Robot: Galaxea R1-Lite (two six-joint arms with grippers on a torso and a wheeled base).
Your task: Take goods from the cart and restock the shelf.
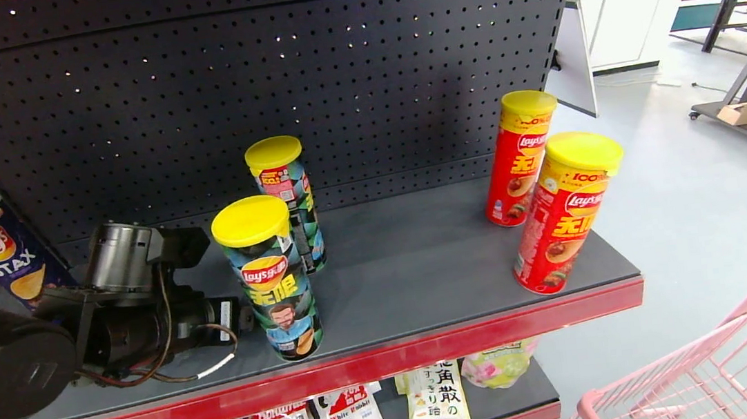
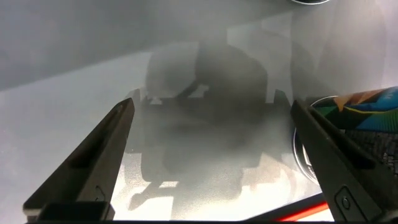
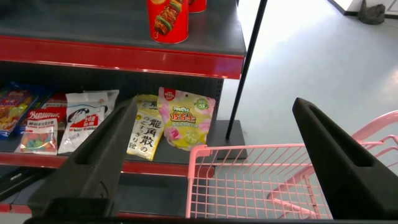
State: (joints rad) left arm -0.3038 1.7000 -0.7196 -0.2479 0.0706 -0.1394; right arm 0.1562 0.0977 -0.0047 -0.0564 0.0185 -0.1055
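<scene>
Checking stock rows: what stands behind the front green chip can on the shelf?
A second green can with a yellow lid, near the pegboard; the front can covers part of its lower side.

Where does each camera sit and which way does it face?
Head view: on the head, facing forward and down at the shelf; left arm shows.
Left wrist view: close above the shelf, looking down between its open jaws.
Right wrist view: near the cart, facing the snack bags, between open jaws.
Shared: green can, head and left wrist; cart, head and right wrist.
</scene>
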